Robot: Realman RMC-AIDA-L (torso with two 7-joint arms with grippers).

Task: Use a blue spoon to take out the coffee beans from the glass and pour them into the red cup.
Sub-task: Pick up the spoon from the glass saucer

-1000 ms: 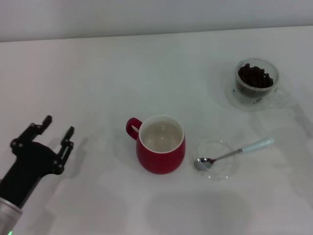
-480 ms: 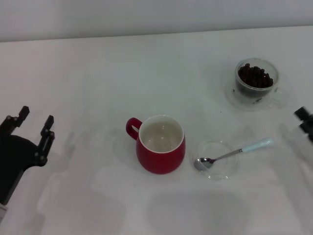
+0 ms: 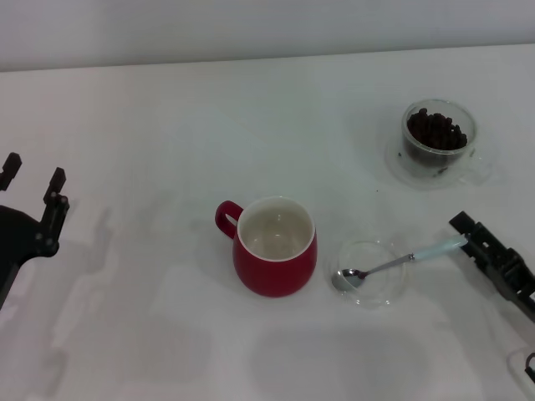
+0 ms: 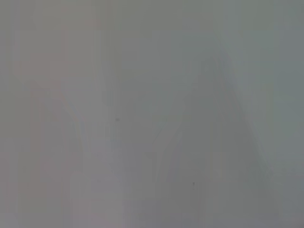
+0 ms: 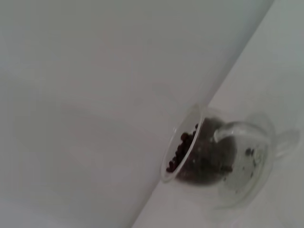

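Right end effector [image 3: 468, 232] grip state unclear, tip just beside blue spoon [image 3: 393, 264] handle

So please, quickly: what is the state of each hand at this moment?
Left hand: open, holding nothing, at the table's left edge.
Right hand: beside the blue spoon's handle; open or closed cannot be told.

Head view is bright and pretty even, light coming from above, so the white worktop [image 3: 167, 125] looks a bit washed out. Only soft, faint grey shadows at lower left and bottom centre. The left wrist view is just a flat grey blur with vague streaks. The right wrist view is dimmer and soft, the glass [image 5: 216, 159] slightly fuzzy.
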